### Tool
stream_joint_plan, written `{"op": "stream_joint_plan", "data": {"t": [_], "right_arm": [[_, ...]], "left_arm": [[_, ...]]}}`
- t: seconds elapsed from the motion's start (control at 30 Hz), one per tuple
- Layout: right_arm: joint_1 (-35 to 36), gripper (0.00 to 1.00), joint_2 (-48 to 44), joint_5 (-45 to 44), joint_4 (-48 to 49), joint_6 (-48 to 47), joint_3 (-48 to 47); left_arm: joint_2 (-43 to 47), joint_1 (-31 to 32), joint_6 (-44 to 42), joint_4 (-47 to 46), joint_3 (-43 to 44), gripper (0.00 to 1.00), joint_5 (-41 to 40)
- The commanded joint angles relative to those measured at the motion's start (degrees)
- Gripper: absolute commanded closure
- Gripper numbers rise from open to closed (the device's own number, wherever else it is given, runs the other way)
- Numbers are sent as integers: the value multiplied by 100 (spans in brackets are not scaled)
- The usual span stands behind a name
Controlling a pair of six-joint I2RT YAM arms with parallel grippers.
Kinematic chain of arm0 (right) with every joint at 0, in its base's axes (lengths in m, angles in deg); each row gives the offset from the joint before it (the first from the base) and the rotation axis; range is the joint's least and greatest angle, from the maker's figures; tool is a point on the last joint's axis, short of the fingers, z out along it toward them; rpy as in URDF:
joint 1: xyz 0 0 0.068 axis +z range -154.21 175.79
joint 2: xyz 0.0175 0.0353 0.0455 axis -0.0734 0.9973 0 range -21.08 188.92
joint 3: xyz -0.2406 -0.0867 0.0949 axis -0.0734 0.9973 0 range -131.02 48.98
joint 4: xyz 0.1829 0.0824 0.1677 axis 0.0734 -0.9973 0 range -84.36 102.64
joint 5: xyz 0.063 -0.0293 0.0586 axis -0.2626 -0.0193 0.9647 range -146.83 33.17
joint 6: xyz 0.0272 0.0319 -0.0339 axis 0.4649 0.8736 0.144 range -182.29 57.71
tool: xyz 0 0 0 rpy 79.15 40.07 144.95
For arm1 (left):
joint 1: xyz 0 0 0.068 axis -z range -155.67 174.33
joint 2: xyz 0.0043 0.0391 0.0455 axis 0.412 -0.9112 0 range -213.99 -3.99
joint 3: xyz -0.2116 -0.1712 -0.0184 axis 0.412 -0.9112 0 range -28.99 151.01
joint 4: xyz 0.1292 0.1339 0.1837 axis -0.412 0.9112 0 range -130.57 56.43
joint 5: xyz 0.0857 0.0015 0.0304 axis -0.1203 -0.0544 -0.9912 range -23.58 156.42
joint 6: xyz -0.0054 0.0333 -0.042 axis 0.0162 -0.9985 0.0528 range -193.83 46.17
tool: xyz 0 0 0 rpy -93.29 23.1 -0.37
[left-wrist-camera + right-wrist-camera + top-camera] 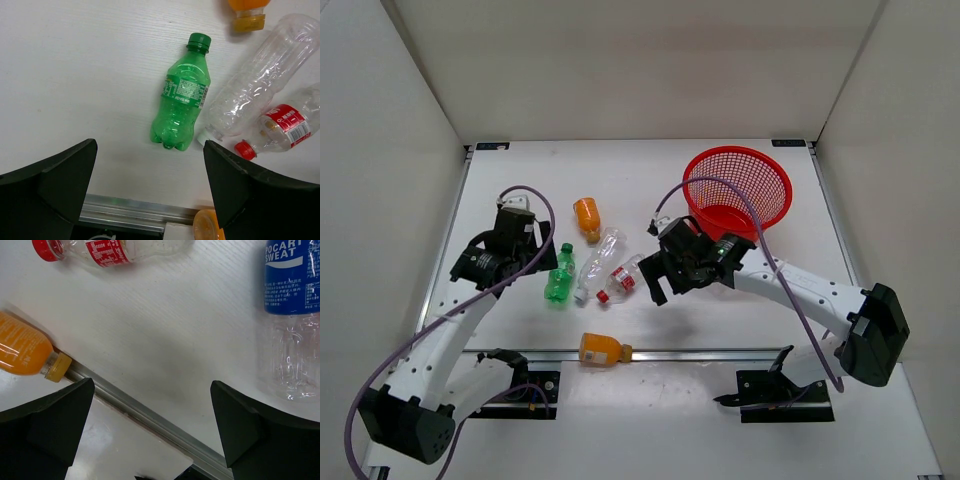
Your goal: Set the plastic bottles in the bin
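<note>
Red mesh bin [740, 150] stands far right on the table [520, 180]; the plastic bottles lie on the tabletop to its left. Left gripper [150, 165] hangs near the green bottle [181, 106], jaws spread wide and holding nothing. A clear bottle [260, 75] and a red-capped one [280, 130] lie just right of it. Right gripper [152, 390] is likewise spread and empty, beside a blue-labelled bottle [290, 315]. One orange bottle [587, 218] lies farther off, another [601, 350] near, against the rail [720, 352].

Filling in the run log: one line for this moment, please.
left gripper: open, empty, near green bottle | right gripper: open, empty | bin: no bottle seen inside
</note>
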Motion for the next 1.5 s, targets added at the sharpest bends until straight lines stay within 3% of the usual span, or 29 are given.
{"op": "stream_joint_plan", "data": {"t": [0.0, 0.17, 0.3, 0.57, 0.73, 0.87, 1.1, 1.2, 1.33, 1.4, 1.47], "right_arm": [[111, 1, -231, -157, 336, -277, 83], [147, 1, -811, -141, 906, -952, 575], [-378, 1, -891, -35, 847, -1155, 769], [-837, 1, -505, -887, 837, -1683, 1007], [-969, 1, -285, -1274, 1459, -2131, 1199], [-1276, 1, -65, -977, 1953, -2289, 1261], [-1417, 0, 330, -756, 2550, -2527, 1647], [-1470, 5, 488, -720, 2683, -2510, 1779], [-1462, 21, 665, -555, 2753, -2387, 1806], [-1400, 41, 647, -457, 2745, -2342, 1763], [-1225, 53, 569, -631, 2674, -2238, 1579]], "left_arm": [[248, -96, 138, 22, 100, 2, 19], [310, -53, 147, 93, 118, 1, 114], [336, 26, 217, 198, 83, 1, 247], [680, 562, -265, 259, -224, 1, 1563], [671, 1063, -345, 277, -549, 1, 1626], [767, 941, -442, 312, -559, 1, 2117], [811, 853, -512, 471, -541, 2, 1925], [750, 905, -486, 514, -550, 2, 1846], [758, 897, -433, 419, -541, 2, 1855], [776, 835, -416, 462, -515, 1, 1881], [776, 826, -459, 444, -506, 2, 1899]]}}
